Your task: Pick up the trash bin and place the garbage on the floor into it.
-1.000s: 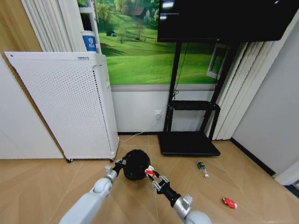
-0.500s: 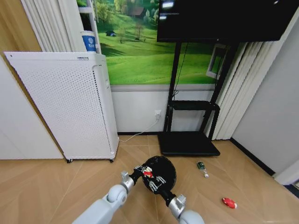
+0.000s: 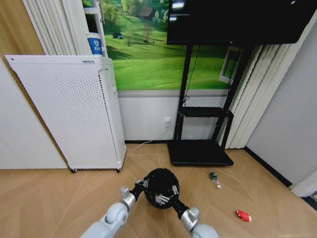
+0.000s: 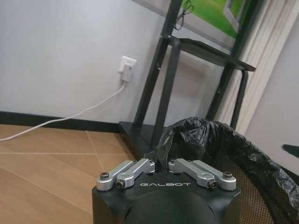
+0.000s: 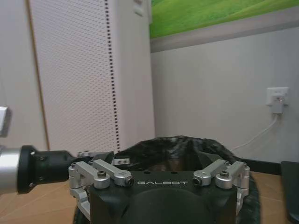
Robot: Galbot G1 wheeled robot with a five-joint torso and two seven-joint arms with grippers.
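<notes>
Wood-plank flooring runs up to a white wall, where a white perforated cabinet (image 3: 74, 111) stands beside a black TV stand (image 3: 200, 129). Low in front of the robot, the trash bin (image 3: 161, 187) hangs clear of the floor between its two arms, lined with a crinkled black bag. The left tool (image 3: 140, 186) has its fingers pinched closed on the bin's rim (image 4: 164, 140), the bag bunched between them, with the bin's mouth spreading away beyond the fingertips. The right tool (image 3: 166, 199) sits right at the bin's opposite side, over the rim; its fingers stand spread apart in the right wrist view with the bag's dark mound just beyond them. Out past the right tool, a small green bottle (image 3: 214, 179) lies on the floor near the stand's base, and a red-and-white wad (image 3: 243, 215) lies farther out to that side, well apart from the bin.
</notes>
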